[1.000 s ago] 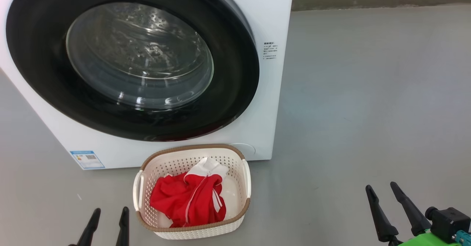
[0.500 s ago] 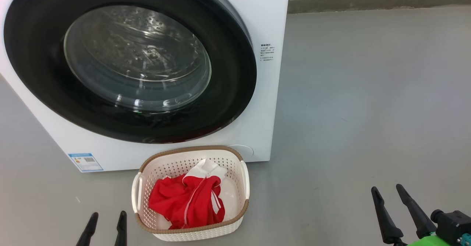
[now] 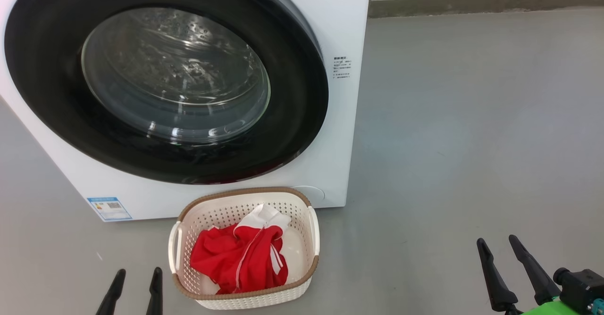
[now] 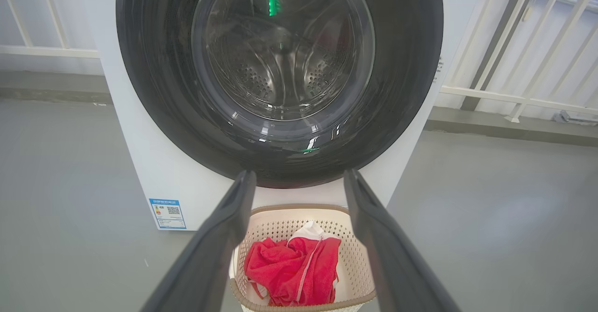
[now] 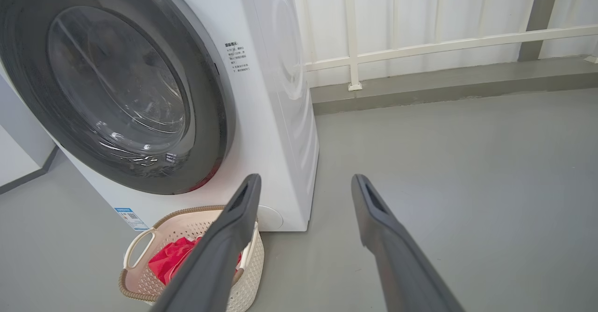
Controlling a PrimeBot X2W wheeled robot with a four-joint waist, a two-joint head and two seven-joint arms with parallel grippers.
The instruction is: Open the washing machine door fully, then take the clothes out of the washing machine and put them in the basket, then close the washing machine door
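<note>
1. The left gripper (image 3: 139,271) is seen at seven o'clock, fingers spread wide, nothing held.
2. The washing machine door (image 3: 165,77) is shut against the washing machine (image 3: 344,22) at ten o'clock.
3. The clothes (image 3: 236,253) are heaped inside the basket (image 3: 245,301) at six o'clock.
4. The right gripper (image 3: 496,238) is spread wide and empty at four o'clock.
</note>
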